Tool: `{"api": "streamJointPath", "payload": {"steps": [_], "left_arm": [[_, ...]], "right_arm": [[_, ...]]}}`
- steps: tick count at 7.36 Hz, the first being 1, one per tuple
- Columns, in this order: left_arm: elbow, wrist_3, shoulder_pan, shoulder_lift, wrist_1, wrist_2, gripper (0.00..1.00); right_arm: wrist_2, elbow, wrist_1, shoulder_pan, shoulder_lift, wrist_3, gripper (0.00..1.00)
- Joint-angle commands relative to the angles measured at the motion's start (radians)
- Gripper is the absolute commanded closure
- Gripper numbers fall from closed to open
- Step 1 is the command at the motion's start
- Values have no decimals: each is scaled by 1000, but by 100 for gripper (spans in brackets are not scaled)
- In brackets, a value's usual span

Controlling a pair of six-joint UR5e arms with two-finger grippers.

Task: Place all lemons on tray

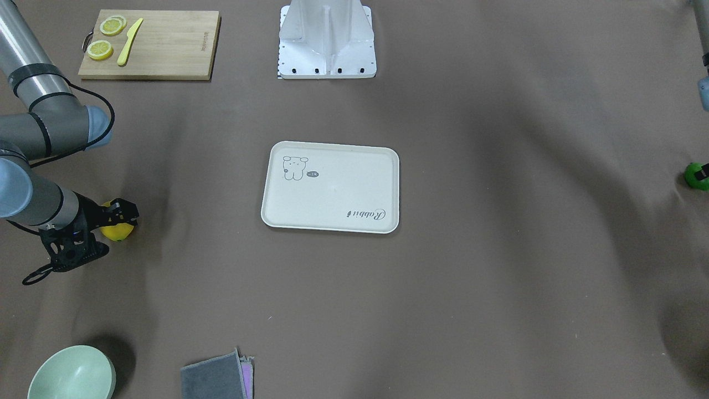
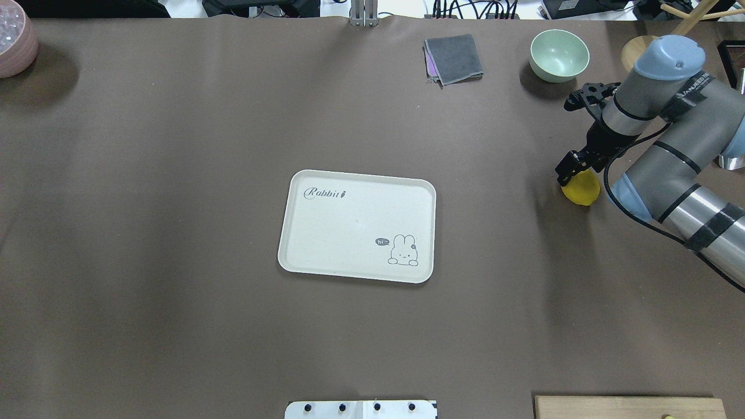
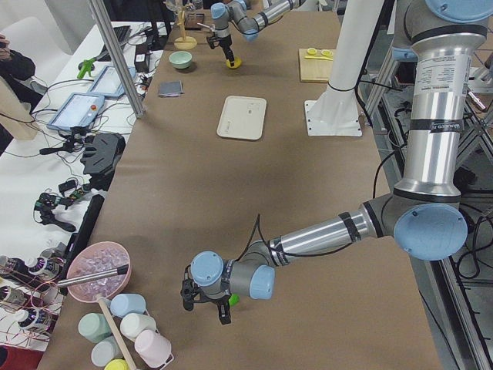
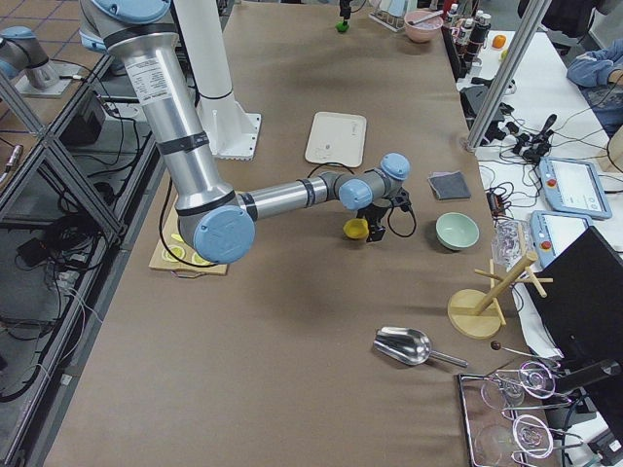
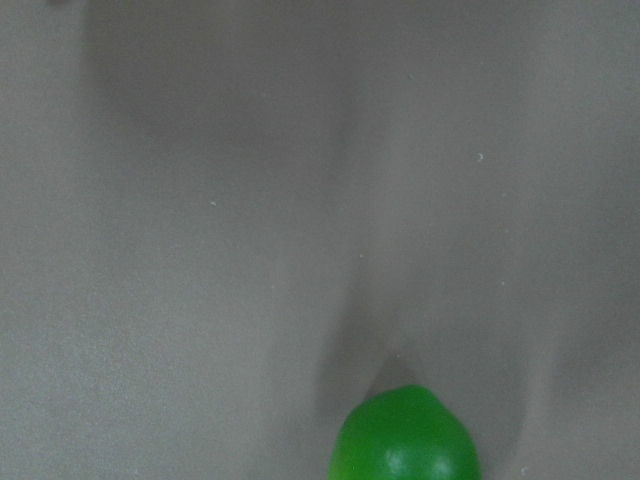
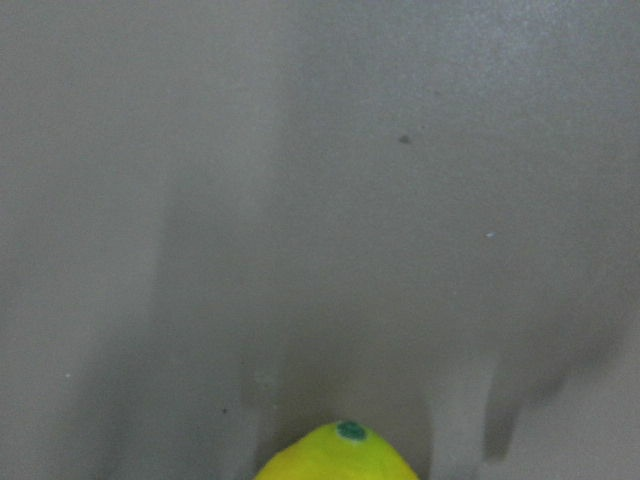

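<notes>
The cream tray (image 1: pixel 332 221) (image 2: pixel 302 256) lies mid-table with nothing on it, and also shows in the side views (image 3: pixel 231 131) (image 4: pixel 326 156). The yellow lemon (image 1: pixel 119 231) (image 2: pixel 582 191) (image 4: pixel 354 229) (image 6: pixel 338 458) is on the brown table top far from the tray. My right gripper (image 1: pixel 121 215) (image 2: pixel 575 170) stands over it, fingers open. The green lemon (image 1: pixel 695 177) (image 3: pixel 233 297) (image 4: pixel 343 26) (image 5: pixel 405 440) is at the opposite end of the table. My left gripper (image 3: pixel 206 302) is at it. One black finger (image 1: pixel 703 173) lies against it; I cannot tell whether the jaws are shut.
A wooden cutting board (image 1: pixel 166 52) with lemon slices (image 1: pixel 100 50) and a yellow knife (image 1: pixel 129 41). A green bowl (image 2: pixel 559 54) and a grey cloth (image 2: pixel 455 58) lie beyond the right gripper. The robot base (image 1: pixel 327 41). A pink bowl (image 2: pixel 14 41).
</notes>
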Motion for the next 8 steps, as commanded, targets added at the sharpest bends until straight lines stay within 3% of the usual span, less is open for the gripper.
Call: {"api": "streamJointPath", "payload": {"steps": [1,4,5,6,7,8], "left_arm": [[5,0,16,1,0,-10,2],[24,0,26,-1,0,-31,2],[27,0,27,1,0,-39,2],[34,0,28,-1,0,-44,3],[34,2,30,-1,0,-44,15],[33,17,30,-1,0,-44,63]], "right_arm": [[28,-3,0,-1,-5,6,7],[113,-28,-3,1,-16,9,7],[127,-28,-6,1,-17,7,19],[142,-26,-13,2,-16,9,54],[147,-25,-13,7,-14,9,76],[147,-23,-13,11,-11,9,78]]}}
